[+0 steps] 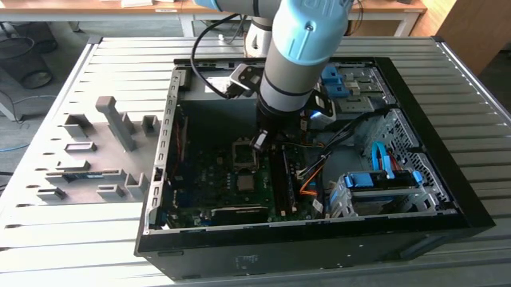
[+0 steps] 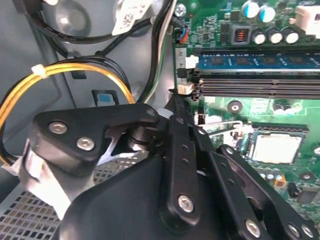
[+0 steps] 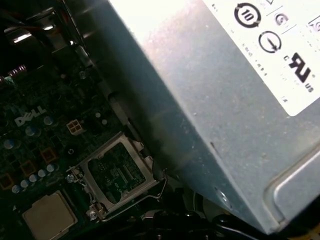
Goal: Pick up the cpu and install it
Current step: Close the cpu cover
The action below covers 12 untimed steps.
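exterior view: slatted grey table (image 1: 96,239), desks (image 1: 80,7) behind, gripper (image 1: 259,142) over motherboard (image 1: 209,179), grip unclear

Cpu (image 1: 245,182): small flat square chip with a silver-grey metal top and a thin dark rim. It lies flat, metal face up, on the green motherboard (image 1: 200,179). It sits in the open socket (image 1: 243,153). In both wrist views the cpu (image 2: 277,147) (image 3: 49,218) lies level on the board, its edges roughly parallel to the socket's frame.
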Each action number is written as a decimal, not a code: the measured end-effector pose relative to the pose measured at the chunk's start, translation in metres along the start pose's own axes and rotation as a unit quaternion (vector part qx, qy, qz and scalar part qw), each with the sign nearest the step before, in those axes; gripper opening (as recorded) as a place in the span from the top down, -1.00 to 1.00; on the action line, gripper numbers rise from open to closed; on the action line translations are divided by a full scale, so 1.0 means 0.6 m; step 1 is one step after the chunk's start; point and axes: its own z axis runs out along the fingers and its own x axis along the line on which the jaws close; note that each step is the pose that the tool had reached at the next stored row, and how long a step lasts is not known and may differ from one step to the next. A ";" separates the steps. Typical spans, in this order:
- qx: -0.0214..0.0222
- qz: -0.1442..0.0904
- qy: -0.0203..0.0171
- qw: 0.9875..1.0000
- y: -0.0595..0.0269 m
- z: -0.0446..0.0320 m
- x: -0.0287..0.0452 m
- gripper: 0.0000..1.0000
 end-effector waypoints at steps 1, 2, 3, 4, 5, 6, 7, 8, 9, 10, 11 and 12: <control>0.000 0.000 0.000 1.000 0.000 0.001 0.000 0.80; 0.000 0.000 0.000 1.000 0.000 0.002 0.000 0.80; 0.000 0.000 0.000 1.000 -0.001 0.004 0.000 0.80; 0.000 0.000 0.000 1.000 -0.001 0.005 0.001 0.80; 0.000 0.000 0.000 1.000 -0.001 0.006 0.001 0.80; 0.000 0.000 0.000 1.000 -0.001 0.008 0.001 0.80; 0.000 0.000 0.000 1.000 -0.002 0.008 0.001 0.80; 0.000 0.000 0.000 1.000 -0.002 0.009 0.001 0.80; 0.000 0.000 0.000 1.000 -0.002 0.010 0.001 0.80; 0.000 0.000 0.000 1.000 -0.002 0.010 0.001 0.80; 0.000 0.000 0.000 1.000 -0.003 0.011 0.001 0.80; 0.000 0.000 0.000 1.000 -0.003 0.011 0.001 0.80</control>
